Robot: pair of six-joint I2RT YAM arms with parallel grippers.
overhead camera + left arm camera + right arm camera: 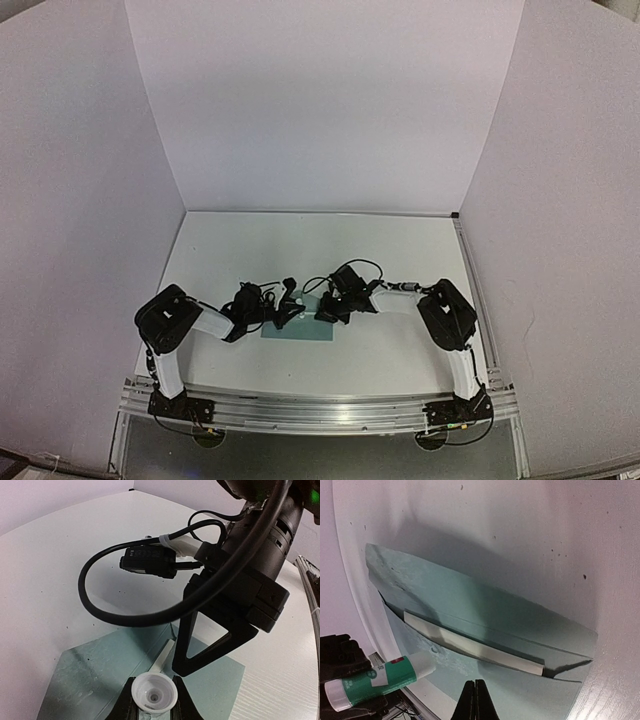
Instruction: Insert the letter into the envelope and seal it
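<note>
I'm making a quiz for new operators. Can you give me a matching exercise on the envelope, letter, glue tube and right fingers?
1 envelope
2 letter
3 glue tube
4 right fingers

a shut together
b green and white, held by the left fingers
c pale teal, lying on the table
d cream strip showing inside the pocket

Pairs: 1-c, 2-d, 3-b, 4-a

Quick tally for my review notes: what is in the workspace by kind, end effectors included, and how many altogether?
Teal envelope: 1
Cream letter, showing in the envelope's opening: 1
White-and-green glue tube: 1
Black end effectors (left end effector, right end effector): 2
Total: 5
</note>
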